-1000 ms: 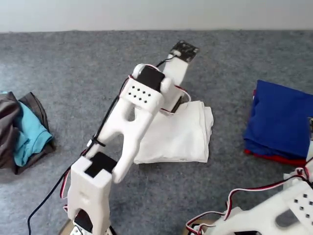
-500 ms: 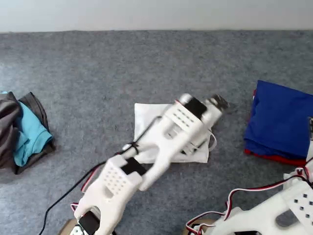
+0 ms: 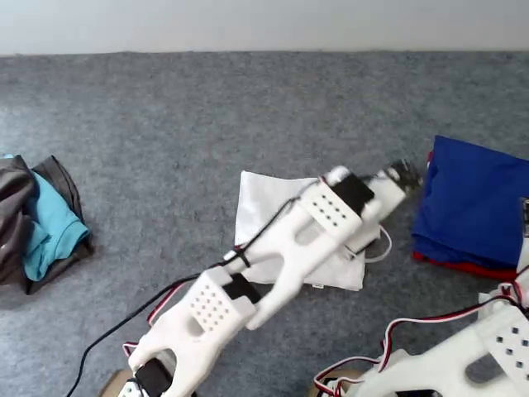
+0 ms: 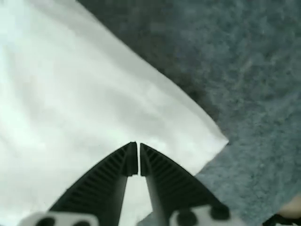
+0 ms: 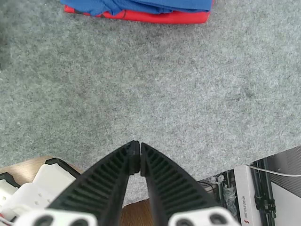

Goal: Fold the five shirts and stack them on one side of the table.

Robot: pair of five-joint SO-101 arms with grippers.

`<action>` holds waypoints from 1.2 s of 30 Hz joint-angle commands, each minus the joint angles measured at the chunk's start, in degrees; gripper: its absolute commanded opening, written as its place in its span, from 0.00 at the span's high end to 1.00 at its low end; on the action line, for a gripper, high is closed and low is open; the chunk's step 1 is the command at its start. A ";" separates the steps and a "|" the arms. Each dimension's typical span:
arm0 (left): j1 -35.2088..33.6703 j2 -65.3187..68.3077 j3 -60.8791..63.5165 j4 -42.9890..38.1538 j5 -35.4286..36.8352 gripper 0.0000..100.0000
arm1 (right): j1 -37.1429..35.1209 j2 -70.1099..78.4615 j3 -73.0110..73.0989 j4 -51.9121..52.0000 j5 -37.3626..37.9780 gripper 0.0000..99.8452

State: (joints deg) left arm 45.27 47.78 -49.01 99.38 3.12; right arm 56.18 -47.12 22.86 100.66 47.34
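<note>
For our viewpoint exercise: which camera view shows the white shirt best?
The high view: the white shirt lies folded mid-table, its outline mostly visible around the left arm. The left wrist view gives a close patch and one corner. The right wrist view faces the blue shirt and red shirt.

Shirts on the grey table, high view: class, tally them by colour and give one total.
white folded shirt: 1
blue folded shirt: 1
red shirt under the blue one: 1
teal crumpled shirt: 1
dark grey crumpled shirt: 1
Total: 5
</note>
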 commanded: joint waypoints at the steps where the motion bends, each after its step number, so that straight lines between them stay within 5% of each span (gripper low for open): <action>1: -4.75 -5.36 -2.24 1.05 -0.70 0.99 | -0.75 -1.36 0.09 2.07 0.62 0.99; 11: -16.62 -5.27 -2.07 -9.32 -0.79 0.99 | -0.84 -1.36 0.09 2.07 0.62 0.99; 21: -27.25 6.51 -3.82 -10.46 -0.70 0.98 | -0.75 -1.36 0.09 2.07 0.44 0.99; 36: -28.48 7.12 -29.76 1.41 -0.44 0.98 | -1.01 -1.36 -0.35 2.07 0.18 0.99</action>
State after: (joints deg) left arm 18.20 59.30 -75.56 99.03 2.68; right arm 55.91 -47.12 22.86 100.66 47.34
